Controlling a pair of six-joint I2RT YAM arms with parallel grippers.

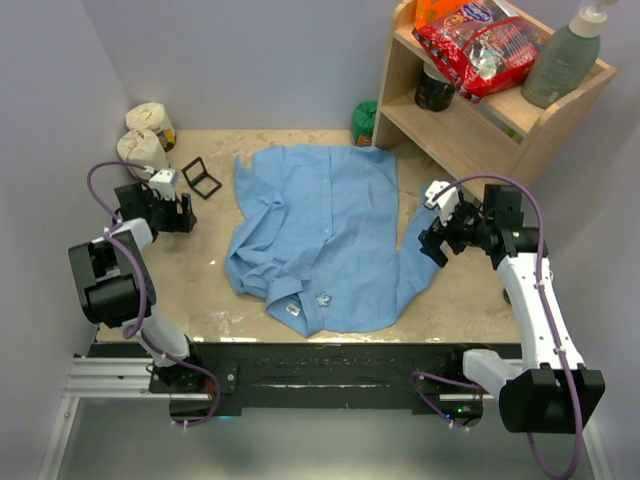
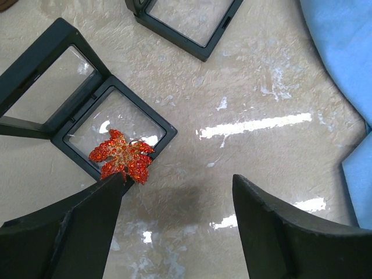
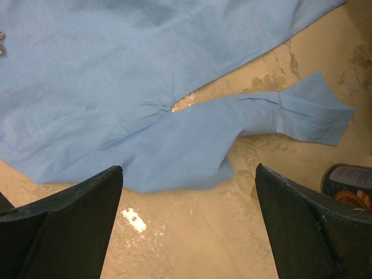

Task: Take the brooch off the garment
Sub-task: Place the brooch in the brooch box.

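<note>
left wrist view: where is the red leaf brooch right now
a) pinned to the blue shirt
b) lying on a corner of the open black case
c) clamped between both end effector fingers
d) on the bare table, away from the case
b: the red leaf brooch lies over the near corner of the black case, the left end effector has its fingers wide apart, and the blue shirt is off to the side.

brooch (image 2: 122, 156): red-orange leaf, on black frame (image 2: 152, 124) corner | garment (image 1: 320, 230): light-blue shirt, spread out, mid-table (image 1: 200, 290)
</note>
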